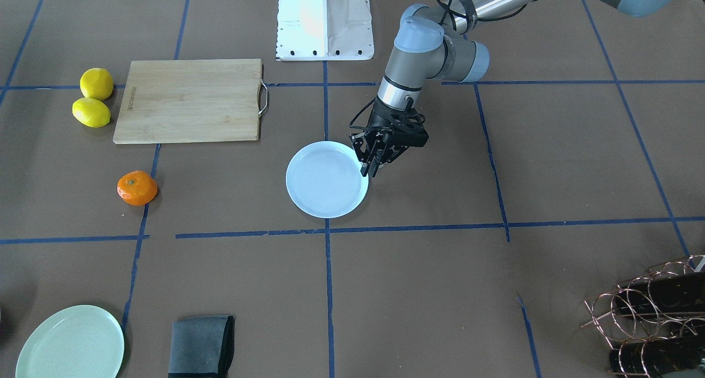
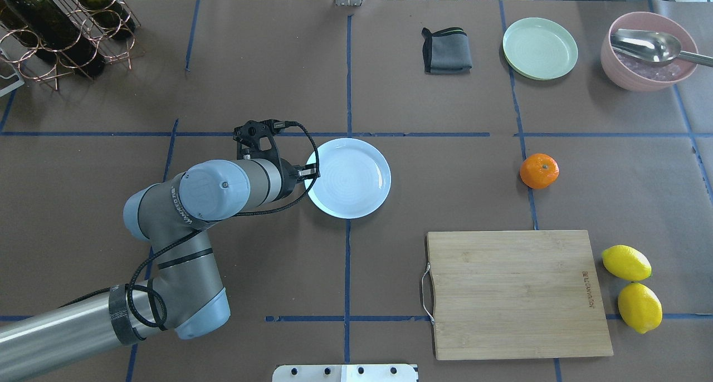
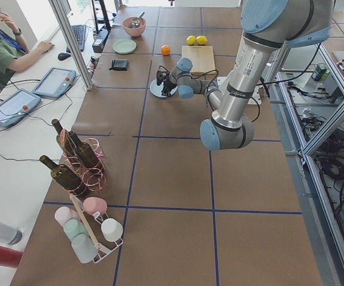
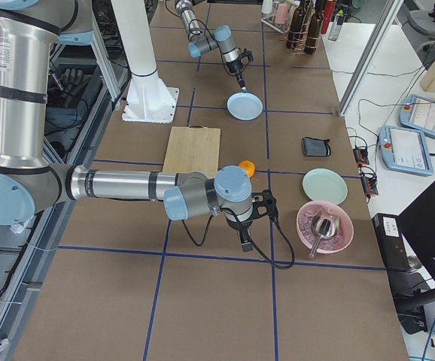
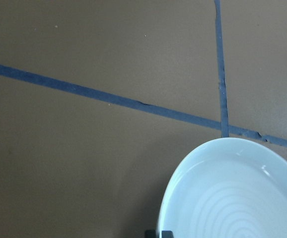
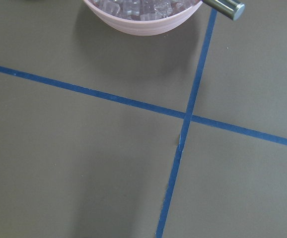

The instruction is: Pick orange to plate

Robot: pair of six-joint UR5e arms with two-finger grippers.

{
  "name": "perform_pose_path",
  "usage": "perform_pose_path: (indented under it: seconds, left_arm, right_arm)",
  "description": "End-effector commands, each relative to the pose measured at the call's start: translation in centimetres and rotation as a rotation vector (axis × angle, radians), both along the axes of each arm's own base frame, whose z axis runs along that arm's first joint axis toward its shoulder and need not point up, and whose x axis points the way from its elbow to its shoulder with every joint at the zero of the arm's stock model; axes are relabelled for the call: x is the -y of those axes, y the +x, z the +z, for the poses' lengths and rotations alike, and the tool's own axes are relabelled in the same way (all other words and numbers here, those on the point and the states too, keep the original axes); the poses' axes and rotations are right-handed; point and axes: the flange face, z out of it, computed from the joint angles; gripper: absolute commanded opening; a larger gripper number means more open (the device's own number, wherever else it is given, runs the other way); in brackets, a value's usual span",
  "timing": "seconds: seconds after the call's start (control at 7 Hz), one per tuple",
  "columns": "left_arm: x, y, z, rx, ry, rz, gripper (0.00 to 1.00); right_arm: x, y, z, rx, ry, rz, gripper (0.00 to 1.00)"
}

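1. The left hand was clenched on the rim of the plate.
2. The orange lay on the tabletop, well apart from the plate (nothing touched it).
3. Right hand: whether clenched or released could not be told.

Left end effector at plate rim, apparently pinching it; orange well apart, untouched.

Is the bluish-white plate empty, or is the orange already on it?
Empty. The plate is bare in the overhead view; the orange sits on the table, well apart.
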Motion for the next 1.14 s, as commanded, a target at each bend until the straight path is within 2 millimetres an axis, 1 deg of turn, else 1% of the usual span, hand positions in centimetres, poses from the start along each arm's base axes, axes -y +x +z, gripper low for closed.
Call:
perform_pose_path:
  seconds: [0.0, 0.14, 0.29, 0.43, 0.57, 0.71, 0.86, 1.0]
  left_arm:
    - [1.0, -1.5, -0.3, 0.032, 0.073, 0.035, 1.0]
    - [2.1, -5.0, 0.8, 0.074, 0.117, 0.1, 1.0]
    - [2.8, -10.1, 1.7, 0.147, 0.18, 0.173, 1.0]
    - [4.9, -16.0, 1.0, 0.286, 0.254, 0.231, 1.0]
    - [7.8, -22.9, 1.5, 0.414, 0.328, 0.291, 1.0]
    - [10.8, -30.0, 4.2, 0.5, 0.424, 0.411, 1.0]
    - [12.8, -38.1, 7.7, 0.534, 0.449, 0.443, 1.0]
    - [13.5, -43.3, 12.5, 0.512, 0.334, 0.448, 1.0]
  right_arm:
    - [0.0, 0.0, -0.2, 0.0, 0.008, -0.002, 1.0]
    - [0.3, 0.0, -0.6, 0.0, 0.016, -0.002, 1.0]
    - [0.4, 0.0, -1.0, 0.002, 0.025, -0.002, 1.0]
    - [0.6, 0.0, -1.9, 0.005, 0.044, -0.004, 1.0]
    - [1.1, -0.9, -4.4, 0.017, 0.126, -0.019, 1.0]
    - [1.1, -1.4, -4.9, 0.045, 0.12, -0.002, 1.0]
    - [1.2, -2.7, -5.4, 0.064, 0.123, -0.004, 1.0]
    - [1.4, -3.7, -5.9, 0.075, 0.11, 0.004, 1.0]
